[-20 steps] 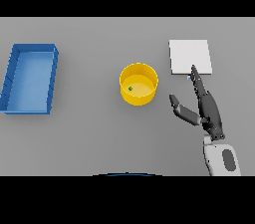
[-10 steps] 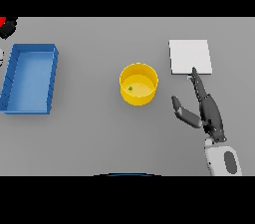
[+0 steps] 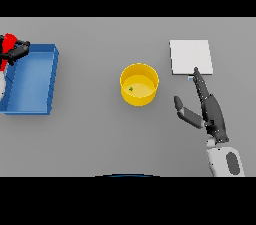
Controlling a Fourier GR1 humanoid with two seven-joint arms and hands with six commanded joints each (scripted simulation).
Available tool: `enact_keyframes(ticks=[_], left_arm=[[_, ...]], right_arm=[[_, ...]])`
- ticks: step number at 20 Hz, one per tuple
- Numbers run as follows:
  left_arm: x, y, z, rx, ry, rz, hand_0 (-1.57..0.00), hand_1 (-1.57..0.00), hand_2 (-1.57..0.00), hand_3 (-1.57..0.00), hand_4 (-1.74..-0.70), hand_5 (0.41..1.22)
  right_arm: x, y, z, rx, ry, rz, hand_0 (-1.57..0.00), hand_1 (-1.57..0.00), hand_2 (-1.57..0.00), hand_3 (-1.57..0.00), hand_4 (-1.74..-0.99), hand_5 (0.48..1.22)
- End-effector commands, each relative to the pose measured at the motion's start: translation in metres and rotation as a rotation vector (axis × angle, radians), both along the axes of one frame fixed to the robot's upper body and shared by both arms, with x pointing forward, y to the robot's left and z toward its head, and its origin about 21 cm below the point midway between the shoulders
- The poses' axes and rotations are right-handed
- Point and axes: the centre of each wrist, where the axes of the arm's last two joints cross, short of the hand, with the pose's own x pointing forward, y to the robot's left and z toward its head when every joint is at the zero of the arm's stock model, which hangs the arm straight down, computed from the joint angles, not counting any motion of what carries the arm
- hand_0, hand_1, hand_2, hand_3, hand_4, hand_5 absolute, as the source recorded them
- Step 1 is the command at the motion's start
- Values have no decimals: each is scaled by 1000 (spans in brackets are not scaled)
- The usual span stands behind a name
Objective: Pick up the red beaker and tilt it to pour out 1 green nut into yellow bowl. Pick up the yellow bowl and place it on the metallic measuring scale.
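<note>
The yellow bowl (image 3: 139,84) stands at the table's middle with one green nut (image 3: 131,88) inside it. The metallic measuring scale (image 3: 190,57) is a pale square plate at the back right. My right hand (image 3: 210,111) rests open right of the bowl, its straight fingers pointing at the scale's near edge and the thumb spread toward the bowl. At the far left edge my left hand (image 3: 15,52) is curled round the red beaker (image 3: 7,44), held above the left rim of the blue bin; part of both is cut off by the frame.
A blue rectangular bin (image 3: 49,84) lies at the left of the table. Bare grey table surface stretches between the bin and the bowl and in front of the bowl.
My left hand with the red beaker has come into view at the far left, moving in over the bin's left rim. The right hand and the bowl have stayed put.
</note>
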Motion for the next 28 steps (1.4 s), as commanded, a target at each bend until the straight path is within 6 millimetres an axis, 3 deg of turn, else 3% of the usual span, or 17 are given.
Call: enact_keyframes(ticks=[1, 4, 6, 9, 14, 17, 21, 25, 28], left_arm=[[-5, 0, 4, -20, 15, -37, -1175, -1075, -1021, -1055, -1232, 737], [-14, 6, 11, -69, 81, -106, -601, -550, -522, -539, -976, 664], [-13, 3, 9, -24, 138, -127, -384, -351, -334, -345, -875, 644], [-15, 2, 1, 48, 190, -121, -196, -179, -170, -176, -813, 627], [-14, -4, 4, 52, 87, -148, -64, -58, -55, -57, -778, 633], [-14, -8, 4, 2, 26, -159, -32, -29, -28, -29, -786, 652], [-18, -11, 1, -21, 25, -169, -13, -11, -11, -11, -800, 673], [-18, -17, 3, -40, 32, -177, -5, -4, -4, -4, -809, 688], [-19, -9, 0, -37, 40, -170, -2, -2, -1, -2, -811, 689]], right_arm=[[1, 1, 0, -2, 6, 0, 1, 1, 1, 1, -1151, 670], [3, 2, -1, 1, 2, -5, 1, 1, 1, 1, -1153, 670], [0, -1, -1, -3, -3, -3, 1, 1, 1, 1, -1155, 669], [0, 2, -1, -30, -6, -10, 1, 1, 1, 1, -1157, 665], [5, 10, 1, -93, 38, -32, 1, 1, 1, 1, -1131, 631], [17, 8, 11, -195, -9, 83, 1, 1, 1, 1, -1080, 662], [35, 3, 31, -527, -23, 205, 1, 1, 1, 1, -1128, 637], [58, 18, 46, -823, -101, 360, 1, 1, 1, 1, -1150, 630], [72, 32, 51, -968, -161, 492, 1, 1, 1, 1, -1162, 637]])
